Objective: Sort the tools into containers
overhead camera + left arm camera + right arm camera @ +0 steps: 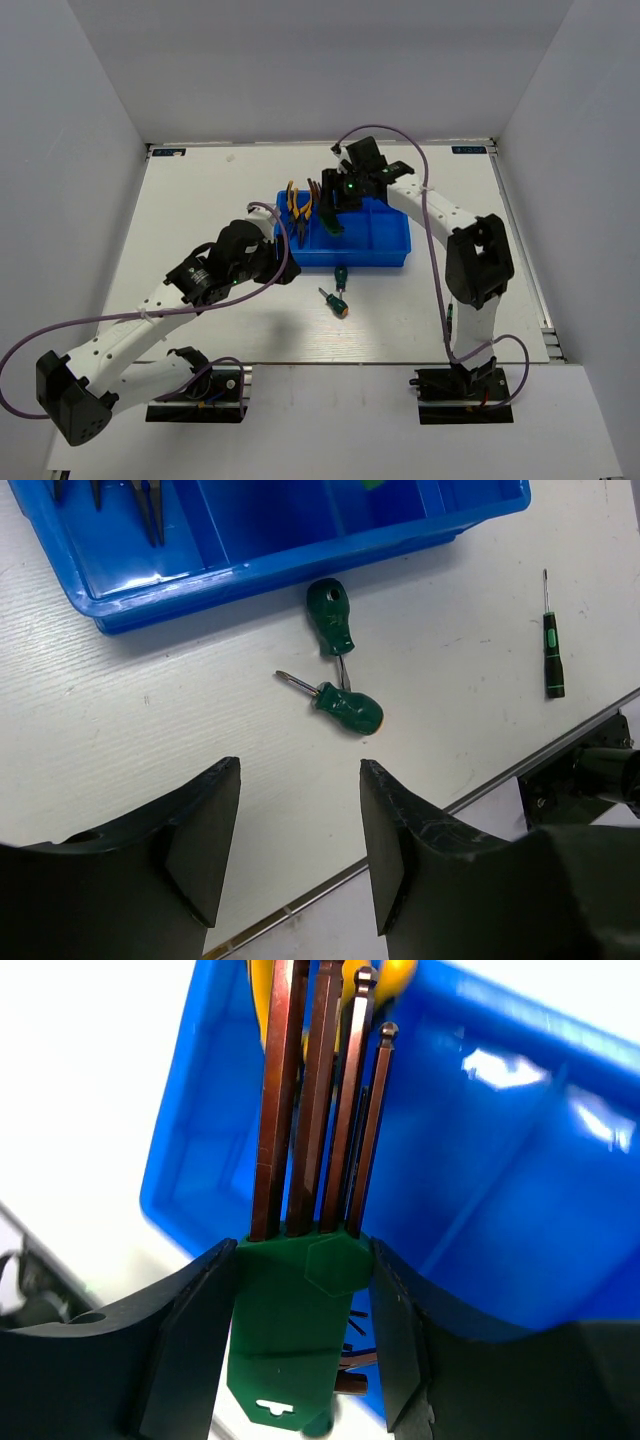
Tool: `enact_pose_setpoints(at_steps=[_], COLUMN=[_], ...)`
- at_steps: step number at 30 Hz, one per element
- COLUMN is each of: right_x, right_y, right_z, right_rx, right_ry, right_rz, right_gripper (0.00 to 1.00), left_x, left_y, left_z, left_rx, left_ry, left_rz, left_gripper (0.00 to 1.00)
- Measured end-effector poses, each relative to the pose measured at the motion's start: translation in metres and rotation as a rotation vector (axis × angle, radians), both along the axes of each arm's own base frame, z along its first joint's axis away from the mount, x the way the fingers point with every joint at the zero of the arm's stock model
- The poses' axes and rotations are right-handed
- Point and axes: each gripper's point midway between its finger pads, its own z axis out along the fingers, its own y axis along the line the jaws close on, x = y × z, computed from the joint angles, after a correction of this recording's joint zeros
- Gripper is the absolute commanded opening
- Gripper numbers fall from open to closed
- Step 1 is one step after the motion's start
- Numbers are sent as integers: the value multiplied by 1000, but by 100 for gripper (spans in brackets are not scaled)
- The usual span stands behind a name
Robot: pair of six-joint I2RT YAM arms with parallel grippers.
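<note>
The blue tray lies mid-table, with two yellow-handled pliers in its leftmost compartment. My right gripper is shut on the green holder of the hex-key set and holds it above the tray's left part, keys pointing away. Two stubby green screwdrivers lie touching on the table just in front of the tray. A thin black screwdriver lies further right. My left gripper is open and empty, hovering short of the green screwdrivers.
The table's front edge with a metal rail runs close behind the left gripper. The right arm's cable loops over the tray's right side. The tray's right compartments hold nothing that I can see.
</note>
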Motion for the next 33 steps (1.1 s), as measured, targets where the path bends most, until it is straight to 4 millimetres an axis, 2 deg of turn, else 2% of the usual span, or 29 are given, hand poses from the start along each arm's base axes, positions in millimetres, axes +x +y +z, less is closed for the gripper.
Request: enact_pose_setpoints(at_steps=[8, 9, 11, 12, 13, 15, 19, 20, 21, 24, 25, 27, 29, 32, 33], right_x=[20, 21, 21, 21, 21, 22, 22, 22, 22, 23, 22, 21, 19, 12, 10], right_y=[17, 17, 17, 17, 17, 19, 19, 19, 19, 21, 20, 20, 18, 14, 12], right_z=[-22, -26, -32, -33, -33, -33, -36, -36, -36, -32, -31, -29, -29, -25, -22], right_rx=[-44, -51, -64, -67, -69, -66, -63, -63, -62, -45, -43, -37, -35, -35, -34], right_ry=[-46, -45, -40, -41, -41, -46, -49, -49, -49, -62, -64, -68, -71, -72, -76], right_rz=[-41, -44, -49, -51, -52, -51, -50, -51, -51, -54, -55, -57, -57, -55, -54], right_gripper=[0, 10, 22, 33, 37, 44, 64, 64, 70, 72, 78, 78, 74, 65, 62], left_x=[0, 0, 0, 0, 0, 1, 1, 1, 1, -1, -1, -1, -2, -2, -2], left_y=[1, 1, 1, 1, 1, 1, 2, 2, 2, 1, 0, 0, 0, -1, -2], left_z=[0, 0, 0, 0, 0, 1, 1, 1, 1, 2, 2, 2, 2, 0, -1], left_rx=[-1, -1, -2, -2, -2, -2, -4, -4, -4, -6, -6, -6, -7, -7, -7], left_ry=[5, 5, 5, 4, 3, 1, -1, -1, -1, -1, -1, 0, 0, 7, 11], left_rz=[9, 11, 12, 12, 13, 15, 17, 17, 18, 13, 12, 10, 8, 7, 5], left_gripper=[62, 62, 62, 62, 62, 62, 62, 62, 62, 62, 62, 62, 62, 53, 43])
